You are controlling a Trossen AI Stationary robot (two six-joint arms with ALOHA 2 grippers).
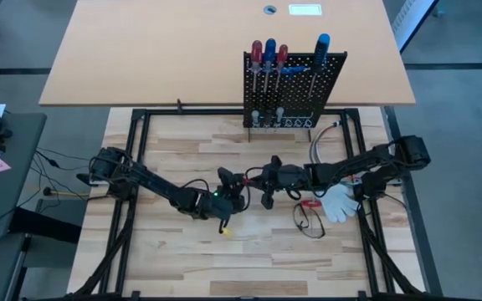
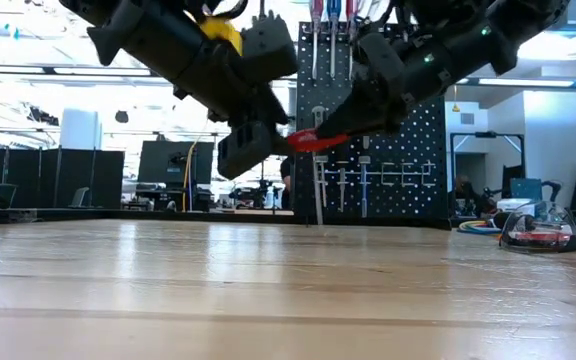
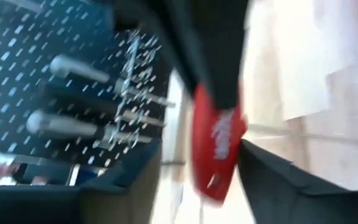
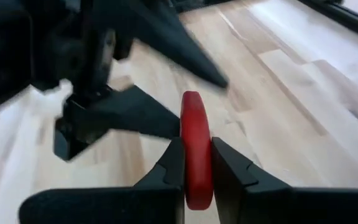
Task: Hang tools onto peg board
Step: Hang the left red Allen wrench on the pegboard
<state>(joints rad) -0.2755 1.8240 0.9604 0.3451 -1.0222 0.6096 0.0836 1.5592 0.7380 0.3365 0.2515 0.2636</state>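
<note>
The black peg board (image 1: 294, 88) stands upright at the far edge of the light wooden table and carries several red- and blue-handled screwdrivers (image 1: 269, 55). Above the table's middle, my right gripper (image 4: 196, 163) is shut on a red-handled screwdriver (image 2: 313, 141). The screwdriver's thin shaft (image 2: 319, 190) hangs down in the low view. My left gripper (image 2: 253, 148) faces it from the table's left, open. Its two fingers (image 4: 143, 118) stand on either side of the handle's free end. I cannot tell whether they touch it. My right gripper pinches the red handle (image 4: 196, 134) between its two fingers, which come from the table's right, slanting a little downward. The handle runs along the fingers and sticks out past their tips toward my left gripper. The screwdriver is lifted clear of the table.
A white glove (image 1: 337, 203) and a dark looped thing with a red part (image 1: 308, 217) lie at the table's right, near my right arm. A row of ring holders (image 1: 295, 122) lines the peg board's bottom. A tan tabletop (image 1: 157, 50) lies beyond.
</note>
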